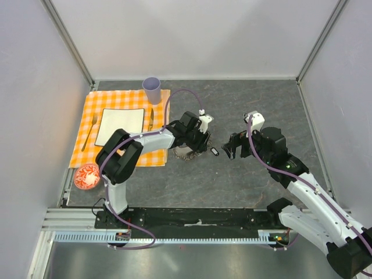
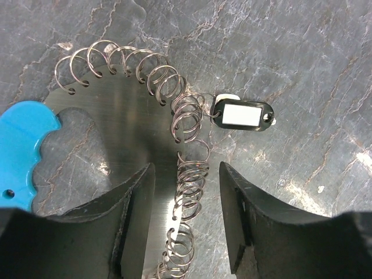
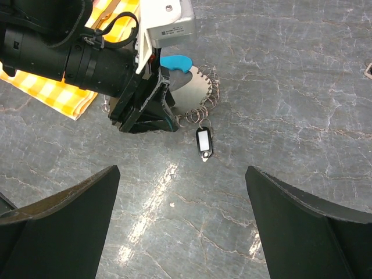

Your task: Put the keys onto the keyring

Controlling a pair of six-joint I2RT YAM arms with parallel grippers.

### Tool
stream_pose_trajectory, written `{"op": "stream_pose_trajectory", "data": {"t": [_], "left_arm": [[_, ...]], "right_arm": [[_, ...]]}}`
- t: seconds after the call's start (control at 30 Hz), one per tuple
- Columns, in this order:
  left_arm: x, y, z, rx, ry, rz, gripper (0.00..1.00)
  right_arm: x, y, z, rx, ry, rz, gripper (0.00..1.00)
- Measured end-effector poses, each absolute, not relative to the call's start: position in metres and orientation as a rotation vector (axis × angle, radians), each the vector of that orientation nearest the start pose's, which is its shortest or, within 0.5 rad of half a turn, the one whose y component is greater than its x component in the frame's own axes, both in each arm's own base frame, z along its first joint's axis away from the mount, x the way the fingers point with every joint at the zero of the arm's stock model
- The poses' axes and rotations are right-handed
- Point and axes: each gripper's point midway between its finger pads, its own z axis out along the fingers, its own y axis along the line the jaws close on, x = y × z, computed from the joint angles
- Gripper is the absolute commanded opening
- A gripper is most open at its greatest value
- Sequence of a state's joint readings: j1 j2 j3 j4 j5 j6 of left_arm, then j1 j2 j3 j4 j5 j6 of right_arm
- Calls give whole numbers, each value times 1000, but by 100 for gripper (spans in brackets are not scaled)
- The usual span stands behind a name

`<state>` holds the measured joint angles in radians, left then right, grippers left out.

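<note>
The keyring (image 2: 174, 110) is a flat grey metal arc with a row of wire rings along its rim and a bright blue plastic section (image 2: 23, 145). It lies on the table under my left gripper (image 2: 186, 174). That gripper is open, one jaw on each side of the ring row, neither touching it. A black key with a white centre (image 2: 244, 114) lies at the rim beside a ring; it also shows in the right wrist view (image 3: 204, 142) and the top view (image 1: 214, 151). My right gripper (image 3: 181, 174) is open and empty, just right of that key. No yellow-orange key is in view.
An orange checked placemat (image 1: 125, 99) at the back left holds a white plate (image 1: 119, 127), a fork (image 1: 88, 132), a knife (image 1: 150, 119) and a lilac cup (image 1: 151, 90). A red bowl (image 1: 87, 176) sits at the front left. Grey walls enclose the table.
</note>
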<state>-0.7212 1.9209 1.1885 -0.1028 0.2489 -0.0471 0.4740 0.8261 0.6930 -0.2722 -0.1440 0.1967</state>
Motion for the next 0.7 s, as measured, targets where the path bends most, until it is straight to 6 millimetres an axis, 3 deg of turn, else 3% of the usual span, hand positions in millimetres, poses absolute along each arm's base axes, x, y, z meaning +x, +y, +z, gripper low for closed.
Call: {"op": "stream_pose_trajectory", "data": {"t": [0.2,0.43,0.53,0.7], "left_arm": [[322,-340,51,936,2248,-635,42],[324,-329,58,950,2227,-613,41],[323,-316,59,917,2236,-607,42],[318,-289,63,800,2257,-578,43]], "right_arm": [[253,169,200,-385,1980,579,98],[253,171,196,-394,1996,587,98],[255,175,180,-400,2054,599,98],[261,185,137,-388,2220,616,98]]}}
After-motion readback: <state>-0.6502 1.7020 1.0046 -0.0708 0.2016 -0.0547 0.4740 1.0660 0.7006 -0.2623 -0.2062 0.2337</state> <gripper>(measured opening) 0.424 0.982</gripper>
